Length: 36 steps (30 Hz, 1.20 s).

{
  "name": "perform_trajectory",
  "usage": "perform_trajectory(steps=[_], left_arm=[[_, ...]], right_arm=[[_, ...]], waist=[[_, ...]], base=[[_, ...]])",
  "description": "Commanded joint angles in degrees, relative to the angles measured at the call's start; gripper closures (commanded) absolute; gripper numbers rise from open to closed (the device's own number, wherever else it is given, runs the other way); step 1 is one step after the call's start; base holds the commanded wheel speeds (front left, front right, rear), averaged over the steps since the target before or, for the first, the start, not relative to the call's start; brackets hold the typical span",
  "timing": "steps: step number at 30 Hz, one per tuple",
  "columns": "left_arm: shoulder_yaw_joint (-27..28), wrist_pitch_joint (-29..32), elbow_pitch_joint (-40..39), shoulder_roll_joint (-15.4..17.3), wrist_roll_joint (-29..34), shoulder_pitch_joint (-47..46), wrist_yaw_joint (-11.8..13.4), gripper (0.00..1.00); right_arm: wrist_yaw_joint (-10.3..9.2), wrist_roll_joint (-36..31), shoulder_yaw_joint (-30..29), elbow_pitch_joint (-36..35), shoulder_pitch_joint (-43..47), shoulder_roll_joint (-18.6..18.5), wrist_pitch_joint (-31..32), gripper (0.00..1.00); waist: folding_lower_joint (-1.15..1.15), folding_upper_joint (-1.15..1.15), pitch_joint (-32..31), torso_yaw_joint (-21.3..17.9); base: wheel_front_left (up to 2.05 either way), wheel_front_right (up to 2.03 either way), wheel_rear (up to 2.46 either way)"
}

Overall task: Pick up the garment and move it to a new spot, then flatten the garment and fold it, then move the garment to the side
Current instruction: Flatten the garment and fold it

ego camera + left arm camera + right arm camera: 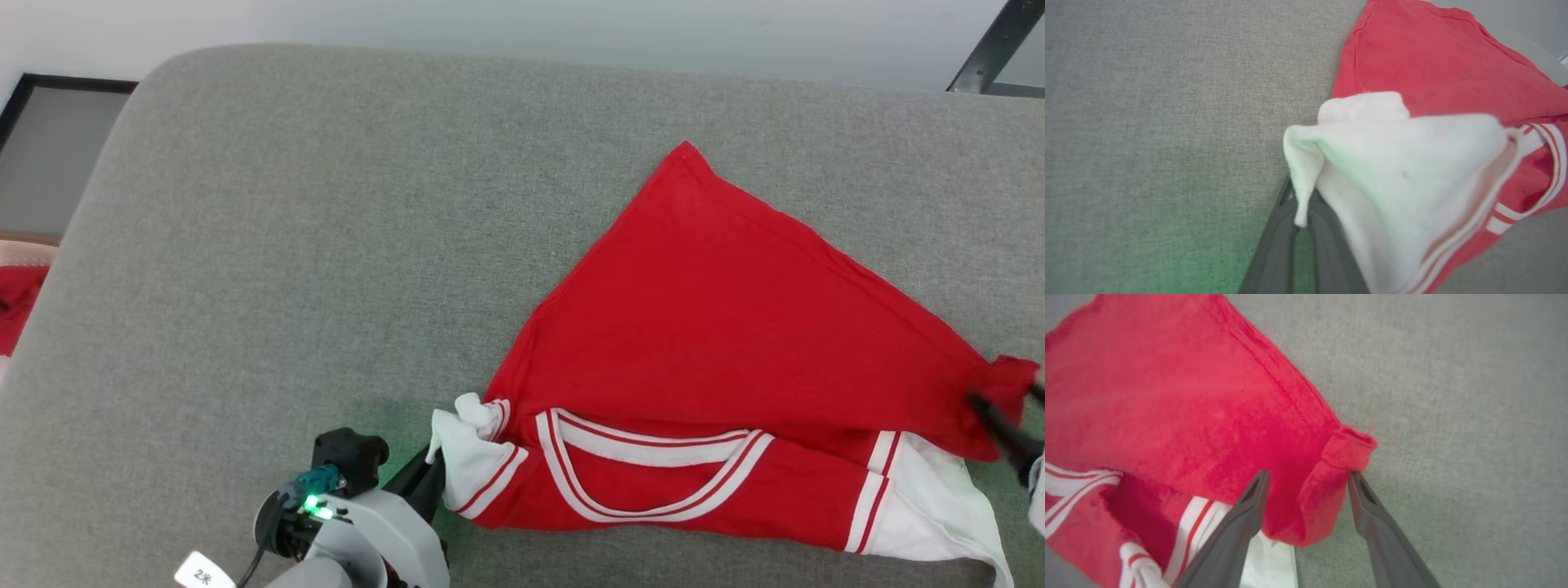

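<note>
Garment: a red jersey-style shirt with white short sleeves, lying in the lower right of the head view on a grey upholstered cushion. It is spread in a rough triangle whose point reaches toward the upper right.

At the far left edge, off the cushion, a separate bit of red cloth lies apart from the work. At the bottom left, a small white tag on the robot's left arm reads "2" followed by a character too small to make out. Beside it glows a green indicator light.

The left gripper is clenched on the bunched white left sleeve. It likely pins that end so the shirt can be pulled taut and flattened.

Further right, the red-and-white striped neckline trim faces up, doubled under a plain red panel. That suggests the body is folded over itself rather than laid flat. The surface shown carries no legible print.

The other white sleeve spills toward the bottom right corner. At the right edge, the right gripper has its jaws wide apart, grasping nothing. A rolled red hem corner lies loose between them, the far finger just touching it. I judge this to be a placing or re-gripping point during flattening.
</note>
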Motion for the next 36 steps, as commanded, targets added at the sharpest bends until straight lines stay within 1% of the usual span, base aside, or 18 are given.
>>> perform_trajectory(steps=[1, 3, 5, 6, 9, 12, 15, 18, 20, 22, 25, 27, 31, 34, 36], left_arm=[[0.03, -0.23, -0.22, 0.17, 0.15, 0.71, 0.2, 1.0], [0.1, -0.27, -0.43, 0.28, 0.14, 0.86, 0.42, 1.0], [0.08, -0.34, -0.66, 0.28, 0.15, 0.77, 0.6, 1.0], [0.08, -0.34, -0.66, 0.28, 0.15, 0.77, 0.6, 1.0], [-0.15, -0.35, -0.93, 0.13, 0.31, 0.9, 0.73, 1.0], [-0.45, -0.2, -1.14, -0.05, 0.48, 0.95, 0.81, 1.0], [-0.69, -0.09, -1.36, -0.24, 0.52, 1.12, 0.95, 1.0], [-0.92, 0.07, -1.6, -0.43, 0.52, 1.23, 1.05, 1.0], [-1.11, 0.08, -1.68, -0.65, 0.54, 1.13, 1.07, 1.0], [-1.36, 0.14, -1.71, -1.04, 0.6, 0.79, 0.93, 1.0], [-2.01, 0.51, -1.46, -2.05, 0.73, -0.11, 0.39, 1.0], [-2.35, 0.56, -1.06, -2.8, 0.86, -0.7, -0.11, 1.0], [-3.39, 0.52, 0.28, -5.07, 1.14, -1.72, -1.24, 1.0], [-4.1, 0.34, 1.74, -6.68, 1.16, -2.68, -2.43, 1.0], [-4.43, 0.13, 2.8, -8.02, 1.26, -3.12, -3.14, 1.0]], right_arm=[[-0.03, -0.91, -0.03, -1.93, 1.27, -0.36, -3.45, 0.0], [-0.04, -2.62, 0.08, -4.29, 1.64, -0.99, -9.3, 0.0], [-0.02, -4.79, 1.94, -6.55, 1.84, -1.91, -16.03, 0.0], [-0.02, -4.79, 1.94, -6.55, 1.84, -1.91, -16.03, 0.0], [-0.05, -8.53, 4.86, -7.84, 0.58, -3.18, -26.27, 0.0], [-0.05, -11.68, 7.49, -6.5, -0.15, -3.24, -33.83, 0.0], [-0.05, -13.5, 8.82, -4.62, -1.26, -2.13, -38.75, 0.0], [-0.05, -14.36, 10.83, -2.56, -3.91, -1.71, -40.48, 0.0], [-0.05, -12.75, 12.77, -0.67, -6.78, -1.29, -39.61, 0.0], [-0.05, -11.18, 15.41, 1.62, -10.81, -1.76, -37.08, 0.0], [-0.06, -7.43, 20.24, 6.12, -18.23, -2.51, -30.89, 0.0], [-0.04, -5.23, 24.4, 9.33, -23.36, -3.9, -25.82, 0.0], [-0.05, -0.39, 30.38, 16.75, -33.02, -5.69, -16.68, 0.0], [-0.05, 1.82, 34.48, 22.21, -39.38, -6.88, -10.87, 0.0], [-0.05, 3.43, 36.6, 25.82, -43.2, -6.74, -7.97, 0.0]], waist=[[0.0, 0.0, -0.07, 0.02], [0.0, 0.0, -0.12, 0.0], [0.0, 0.0, -0.12, -0.05], [0.0, 0.0, -0.12, -0.05], [0.0, 0.0, -0.18, -0.01], [0.0, 0.0, -0.38, 0.39], [0.0, 0.0, -0.49, 0.96], [0.0, 0.0, -0.41, 1.57], [0.0, 0.0, -0.25, 2.14], [0.0, 0.0, 0.02, 2.85], [0.0, 0.0, 0.56, 4.43], [0.0, 0.0, 0.97, 5.9], [0.0, 0.0, 1.98, 9.15], [0.0, 0.0, 2.93, 11.6], [0.0, 0.0, 3.58, 13.06]], base=[[0.0, 0.0, 0.0], [0.0, 0.0, 0.0], [0.0, 0.0, 0.0], [0.0, 0.0, 0.0], [0.0, 0.0, 0.0], [0.0, 0.0, 0.0], [0.0, 0.0, 0.0], [0.0, 0.0, 0.0], [0.0, 0.0, 0.0], [0.0, 0.0, 0.0], [0.0, 0.0, 0.0], [0.0, 0.0, 0.0], [0.0, 0.0, 0.0], [0.0, 0.0, 0.0], [0.0, 0.0, 0.0]])
